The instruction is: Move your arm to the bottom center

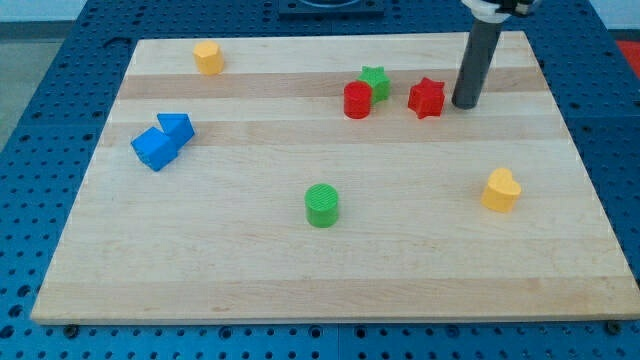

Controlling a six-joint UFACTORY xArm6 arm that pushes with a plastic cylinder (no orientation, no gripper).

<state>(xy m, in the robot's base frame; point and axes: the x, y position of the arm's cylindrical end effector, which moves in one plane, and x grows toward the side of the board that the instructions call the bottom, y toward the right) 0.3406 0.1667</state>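
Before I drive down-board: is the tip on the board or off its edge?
On the board. My tip rests on the wood near the view's top right, just right of the red star.

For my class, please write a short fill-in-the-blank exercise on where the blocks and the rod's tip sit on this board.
1. My tip rests just to the view's right of the red ____.
2. The green star touches the ____ cylinder.
3. The two ____ blocks sit together at the view's left.
4. The block nearest the board's bottom centre is the ____ cylinder.

Missing words: star; red; blue; green
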